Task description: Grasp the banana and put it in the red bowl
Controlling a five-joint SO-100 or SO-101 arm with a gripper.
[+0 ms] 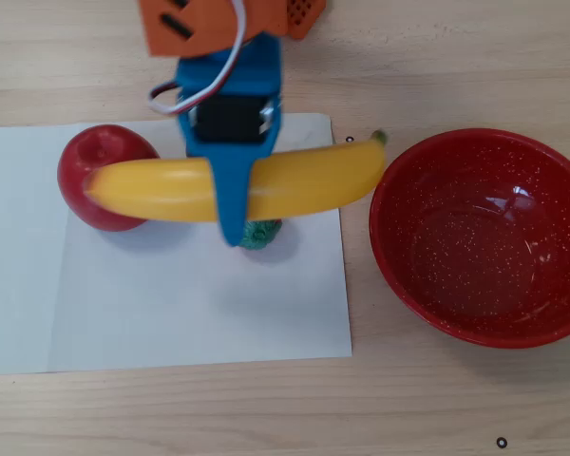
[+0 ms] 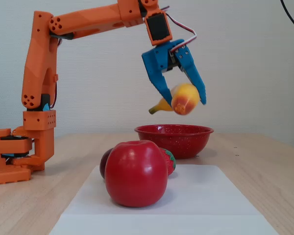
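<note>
The blue two-finger end effector (image 1: 230,211) (image 2: 185,98) is gripping the long curved glossy yellow toy banana (image 1: 304,179) (image 2: 184,98) near its middle, one finger on each side of the fruit. In the fixed view the end effector is hanging high above the table, tilting at an angle from the orange jointed arm (image 2: 83,24), and the banana is clear of every surface, with its orange-red blunt end pointing toward the camera.

In the overhead view the banana is lying crosswise through the end effector: its blunt end is overlapping the glossy red apple (image 1: 100,180) to the left, and its green stem tip is reaching close to the rim of the large round red speckled bowl (image 1: 475,313) to the right. The bowl is resting on the light wooden table (image 1: 437,57), beside the end effector on the right in that view; in the fixed view the bowl (image 2: 174,139) is sitting below and behind it.

Under the end effector, a white sheet of paper (image 1: 190,304) (image 2: 201,200) is covering part of the table. A red toy strawberry with a green leaf cap (image 1: 261,233) (image 2: 169,160) is showing just below the finger in the overhead view. In the fixed view the apple (image 2: 135,172) is standing on the paper nearest the camera, and a dark purple round fruit (image 2: 106,163) is partly hidden behind it.
</note>
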